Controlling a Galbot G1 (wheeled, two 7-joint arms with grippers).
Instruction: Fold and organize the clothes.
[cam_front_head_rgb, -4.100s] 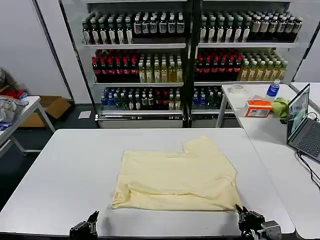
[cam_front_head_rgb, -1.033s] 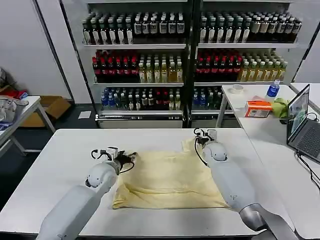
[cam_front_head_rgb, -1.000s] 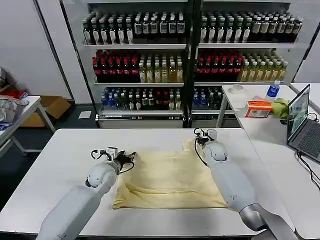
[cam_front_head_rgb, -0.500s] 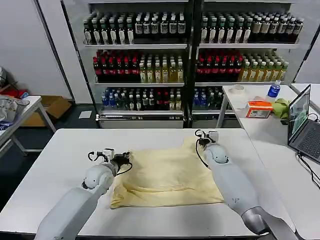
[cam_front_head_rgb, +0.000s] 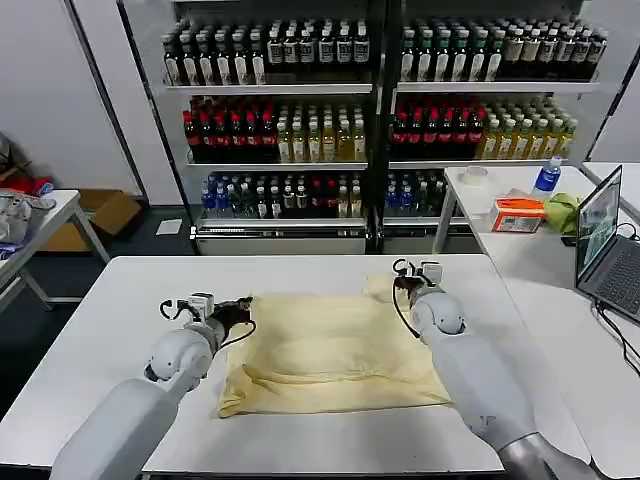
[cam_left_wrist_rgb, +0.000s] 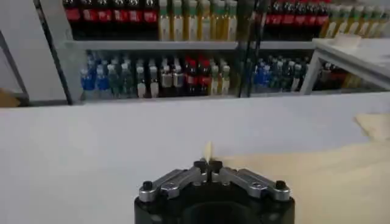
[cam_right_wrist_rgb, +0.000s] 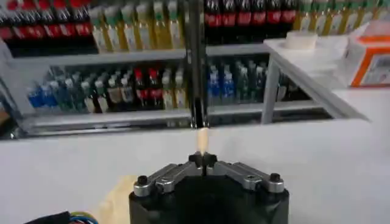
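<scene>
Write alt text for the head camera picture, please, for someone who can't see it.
A pale yellow T-shirt lies on a white table, its far corners pinched by the left end effector and the right end effector. Shelves of bottled drinks stand behind.

Hidden behind each wrist's black gripper body: most of the T-shirt (cam_left_wrist_rgb: 341, 176), cut off at three o'clock in the left wrist view and seven o'clock in the right; bottle labels (cam_front_head_rgb: 300, 140) too small to read.
</scene>
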